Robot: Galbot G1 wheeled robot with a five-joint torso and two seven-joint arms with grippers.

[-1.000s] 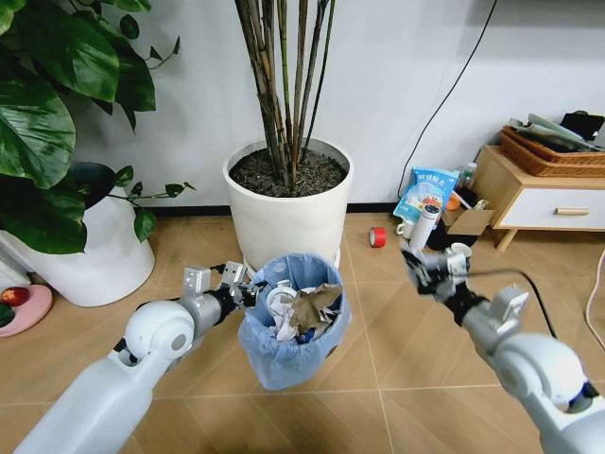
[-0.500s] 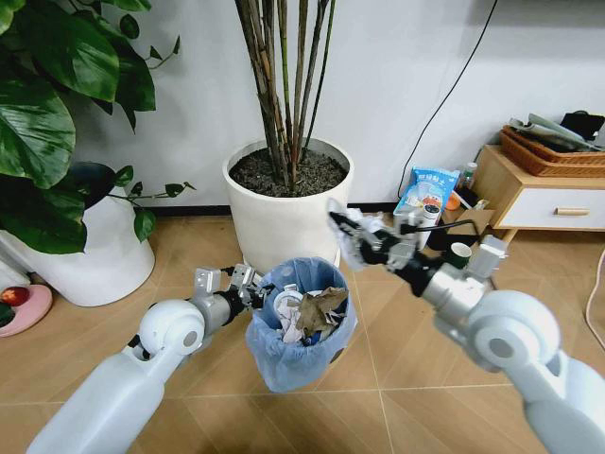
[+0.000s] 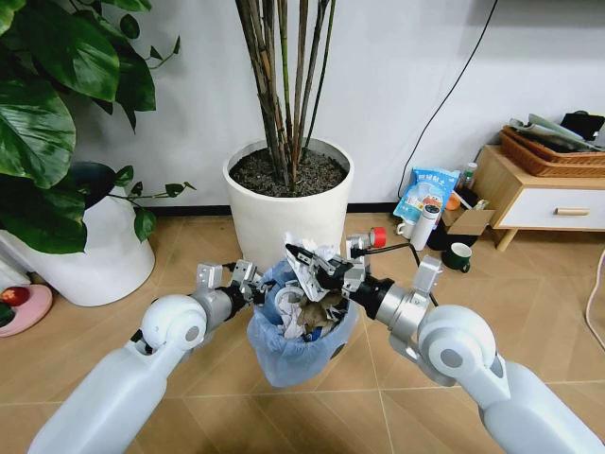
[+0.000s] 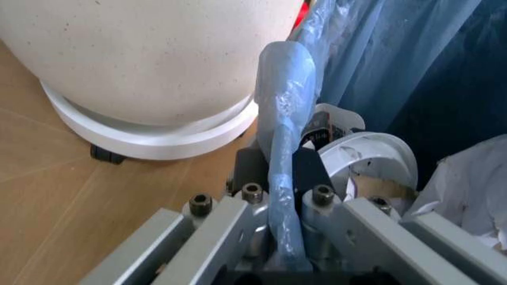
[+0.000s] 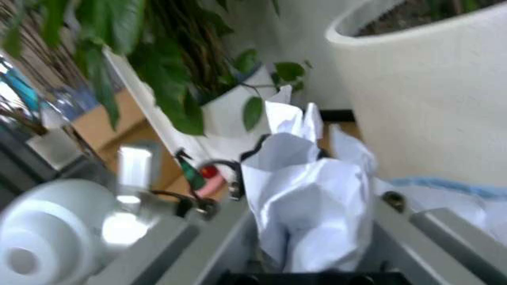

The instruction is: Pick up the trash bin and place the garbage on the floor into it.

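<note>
Trash bin (image 3: 293,326) with blue liner, already stuffed with litter, hangs above the floor from the left gripper (image 3: 248,281), clamped on its rim. Over its mouth, the right gripper (image 3: 319,271) pinches a crumpled paper wad (image 3: 307,260). Drop-off step; next, releasing it inside. Beyond stands a white plant pot (image 3: 286,203).

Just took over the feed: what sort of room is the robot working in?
Likely a home living room or lounge corner: large white plant pots on a wood-look floor, and a low wooden cabinet carrying a wicker tray against the wall.
</note>
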